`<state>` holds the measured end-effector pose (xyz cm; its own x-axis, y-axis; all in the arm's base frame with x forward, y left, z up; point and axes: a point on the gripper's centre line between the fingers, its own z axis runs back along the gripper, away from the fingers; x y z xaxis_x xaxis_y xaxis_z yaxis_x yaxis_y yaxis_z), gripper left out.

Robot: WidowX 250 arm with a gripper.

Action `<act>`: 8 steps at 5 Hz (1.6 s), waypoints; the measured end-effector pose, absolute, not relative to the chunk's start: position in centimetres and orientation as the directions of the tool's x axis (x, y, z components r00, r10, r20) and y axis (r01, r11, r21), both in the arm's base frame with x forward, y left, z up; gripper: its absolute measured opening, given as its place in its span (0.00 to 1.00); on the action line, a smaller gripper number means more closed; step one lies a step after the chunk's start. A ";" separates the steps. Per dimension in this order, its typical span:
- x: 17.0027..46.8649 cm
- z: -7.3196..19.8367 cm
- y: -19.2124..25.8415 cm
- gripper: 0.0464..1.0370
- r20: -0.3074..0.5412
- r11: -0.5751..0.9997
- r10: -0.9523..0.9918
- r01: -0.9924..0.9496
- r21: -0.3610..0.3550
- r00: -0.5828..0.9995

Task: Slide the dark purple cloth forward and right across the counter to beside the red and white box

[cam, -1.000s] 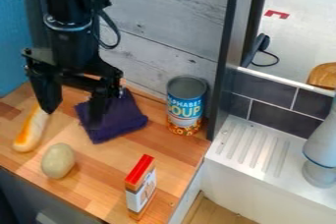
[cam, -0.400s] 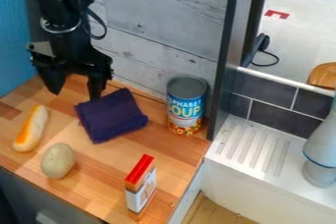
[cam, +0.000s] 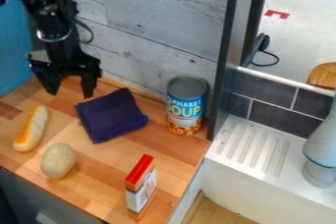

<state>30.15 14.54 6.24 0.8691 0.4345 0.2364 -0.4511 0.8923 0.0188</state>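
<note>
Our gripper is open and empty at ten o'clock from the dark cloth on the tabletop, so for any grasp of this cloth we should centre above it, descend straight and close gently, without pressing hard.

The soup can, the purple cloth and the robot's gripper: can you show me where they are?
Soup can (cam: 185,105): camera view, on its label.
Purple cloth (cam: 111,116): camera view, on its middle.
Gripper (cam: 70,86): camera view, between its fingertips.
</note>
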 end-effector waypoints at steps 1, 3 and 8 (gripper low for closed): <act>30.9 4.1 15.5 0.96 0.239 0.881 0.459 -0.473 0.000 0.856; 31.8 1.0 15.0 0.96 0.292 0.872 0.482 -0.486 -0.065 0.826; 33.0 -2.1 12.9 0.96 0.277 0.877 0.472 -0.477 -0.053 0.837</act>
